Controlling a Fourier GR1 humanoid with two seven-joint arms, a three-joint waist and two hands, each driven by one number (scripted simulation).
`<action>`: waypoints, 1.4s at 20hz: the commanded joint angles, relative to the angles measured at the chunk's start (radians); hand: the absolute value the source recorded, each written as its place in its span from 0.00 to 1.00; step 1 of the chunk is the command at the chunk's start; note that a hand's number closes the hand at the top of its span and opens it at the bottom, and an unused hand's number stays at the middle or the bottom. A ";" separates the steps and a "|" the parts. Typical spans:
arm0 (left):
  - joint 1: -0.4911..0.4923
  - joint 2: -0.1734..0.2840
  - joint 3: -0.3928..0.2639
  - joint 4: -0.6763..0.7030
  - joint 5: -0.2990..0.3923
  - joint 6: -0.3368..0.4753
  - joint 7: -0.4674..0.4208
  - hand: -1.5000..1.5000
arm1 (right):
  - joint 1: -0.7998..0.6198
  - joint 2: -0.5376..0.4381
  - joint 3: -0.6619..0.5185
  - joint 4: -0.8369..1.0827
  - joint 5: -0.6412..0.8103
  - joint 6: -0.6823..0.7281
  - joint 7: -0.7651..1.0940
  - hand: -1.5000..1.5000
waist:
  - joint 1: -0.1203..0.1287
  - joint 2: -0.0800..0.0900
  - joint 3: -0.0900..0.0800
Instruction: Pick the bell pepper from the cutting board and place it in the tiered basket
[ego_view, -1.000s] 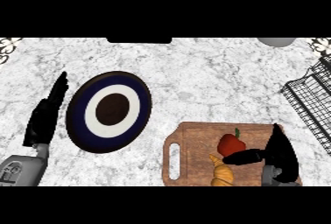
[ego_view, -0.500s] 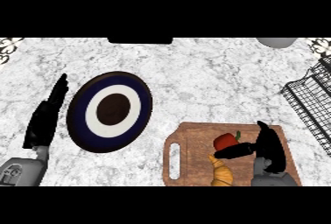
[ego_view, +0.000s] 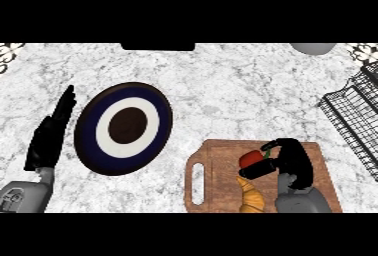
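You see two grey forearms, each ending in a black hand. The left hand (ego_view: 50, 137), beside the plate (ego_view: 124, 128), looks slim and flat-black; the right hand (ego_view: 289, 161) is glossier, its grey wrist rounded.

No text, label, brand, number or sign could be read anywhere in the head view. The cutting board (ego_view: 221, 175) carried bare wood grain, and the plate (ego_view: 123, 127) to its left bore only plain rings of dark blue, white and brown, with no lettering.
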 joint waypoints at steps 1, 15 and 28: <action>-0.039 -0.001 0.010 0.038 -0.014 0.000 0.012 0.50 | -0.047 0.015 0.003 0.029 -0.023 -0.059 0.237 1.00 | -0.006 0.013 0.013; -0.052 -0.014 -0.013 -0.004 -0.020 -0.025 -0.004 0.50 | -0.523 -0.059 -0.296 0.285 0.333 -0.190 0.130 1.00 | 0.079 0.048 0.010; -0.064 -0.043 -0.024 0.021 -0.022 -0.031 0.008 0.50 | -0.950 -0.227 -0.434 0.601 0.870 -0.209 0.171 1.00 | 0.067 0.032 0.011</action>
